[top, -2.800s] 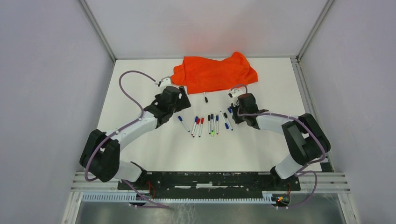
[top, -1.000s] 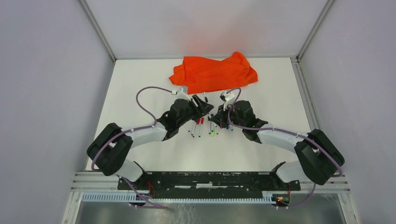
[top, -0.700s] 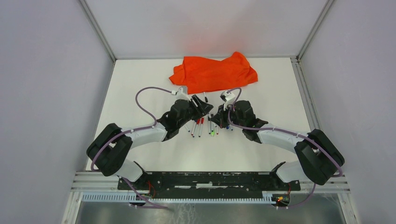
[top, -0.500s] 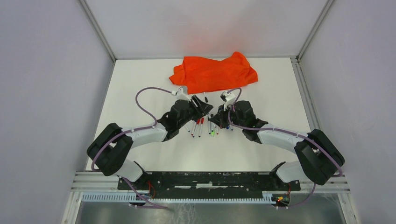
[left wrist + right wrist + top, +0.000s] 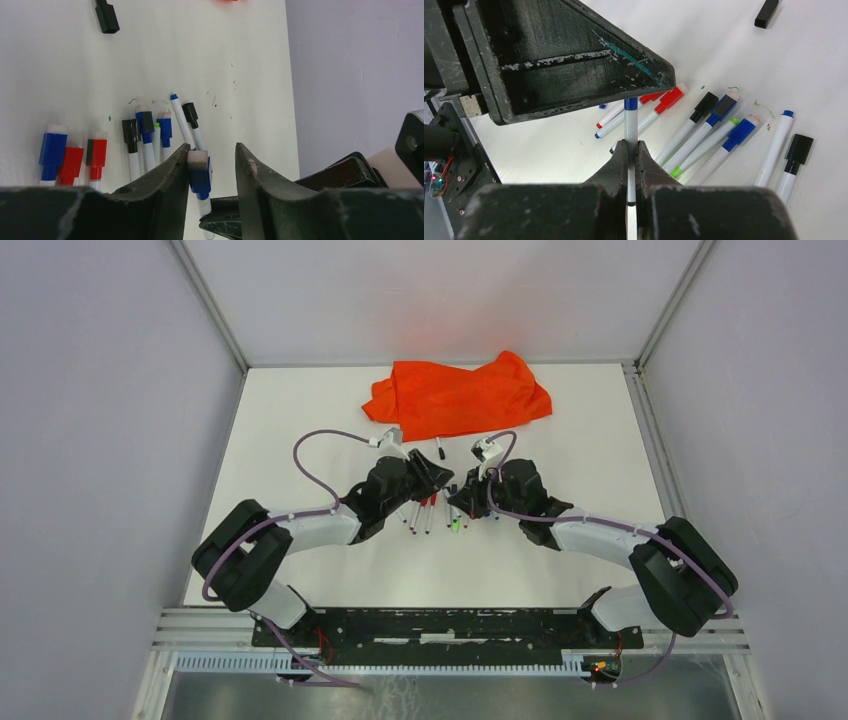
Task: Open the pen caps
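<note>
My right gripper is shut on a thin white pen barrel and holds it off the table, pointing at the left gripper. That pen's blue cap sits between the jaws of my left gripper. The cap touches the left finger, and a gap shows between it and the right finger. In the top view both grippers meet above the row of pens. Red caps, blue caps and black caps are on pens lying on the table.
An orange cloth lies at the back of the white table. A black-capped pen rests between the cloth and the other pens. A capped blue pen lies the other way round among the others.
The left jaws have narrowed around the blue cap of the held pen. The left arm shifted slightly; the right gripper has stayed shut on the barrel.
</note>
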You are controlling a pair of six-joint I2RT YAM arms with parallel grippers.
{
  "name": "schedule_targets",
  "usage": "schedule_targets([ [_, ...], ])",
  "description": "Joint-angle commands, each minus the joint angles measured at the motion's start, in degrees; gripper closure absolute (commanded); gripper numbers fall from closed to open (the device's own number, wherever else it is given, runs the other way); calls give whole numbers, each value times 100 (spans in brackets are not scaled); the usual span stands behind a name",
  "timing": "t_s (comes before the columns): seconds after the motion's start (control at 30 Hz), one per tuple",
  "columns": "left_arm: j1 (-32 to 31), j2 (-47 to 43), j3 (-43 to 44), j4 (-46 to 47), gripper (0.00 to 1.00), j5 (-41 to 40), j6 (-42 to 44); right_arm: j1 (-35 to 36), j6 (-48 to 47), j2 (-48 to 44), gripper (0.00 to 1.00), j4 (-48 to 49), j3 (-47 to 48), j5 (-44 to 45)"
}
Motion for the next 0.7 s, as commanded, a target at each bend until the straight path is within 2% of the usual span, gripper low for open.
schedule_targets([
  [0.0, -30, -6, -63, 395, 58, 58, 142, 46, 70, -167, 100, 289, -47, -93],
  [0.1, -34, -16, -69, 407, 71, 106, 195, 46, 78, -194, 100, 288, -67, -84],
  [0.2, -32, -7, -109, 523, 96, 203, 222, 58, 39, -238, 100, 286, -76, -87],
  [0.37, -28, -14, -160, 673, 98, 301, 214, 84, -201, -282, 99, 127, -23, -123],
  [0.47, -32, -19, -136, 677, 98, 360, 227, 89, -299, -268, 89, 55, 32, -111],
  [0.67, -30, 18, -42, 655, 98, 502, 140, 109, -375, -135, 83, 31, 117, -152],
])
